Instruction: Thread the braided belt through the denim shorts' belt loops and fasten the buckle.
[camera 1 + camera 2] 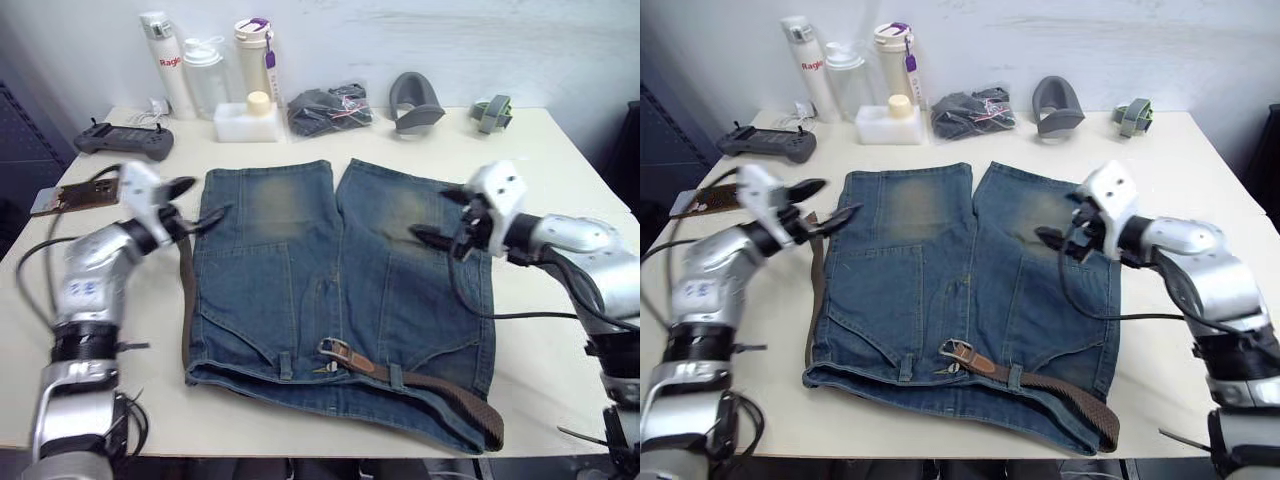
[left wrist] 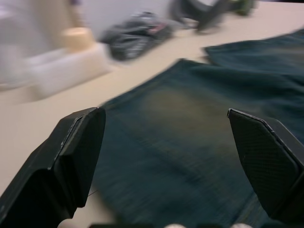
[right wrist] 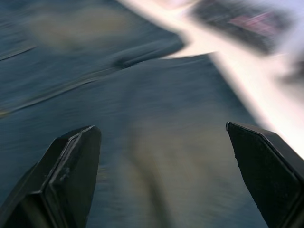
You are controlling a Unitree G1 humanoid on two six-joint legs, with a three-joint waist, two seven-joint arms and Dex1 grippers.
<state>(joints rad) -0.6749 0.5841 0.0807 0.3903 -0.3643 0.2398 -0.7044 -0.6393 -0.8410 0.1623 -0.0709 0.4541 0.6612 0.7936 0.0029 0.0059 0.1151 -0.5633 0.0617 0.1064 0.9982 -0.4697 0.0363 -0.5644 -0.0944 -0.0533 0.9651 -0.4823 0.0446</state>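
The denim shorts lie flat on the table, waistband toward the near edge and legs pointing away. The braided belt runs along the waistband under belt loops and up the shorts' left side. Its silver buckle rests at the waistband's middle, on top of the strap. My left gripper hovers open at the left leg's outer edge. My right gripper hovers open above the right leg. In the wrist views the left fingers and right fingers stand wide apart over faded denim, holding nothing.
Along the back stand three bottles, a white box, a dark bundle with pink cord, a grey holder and a green strap. A black controller and a brown phone lie at the left.
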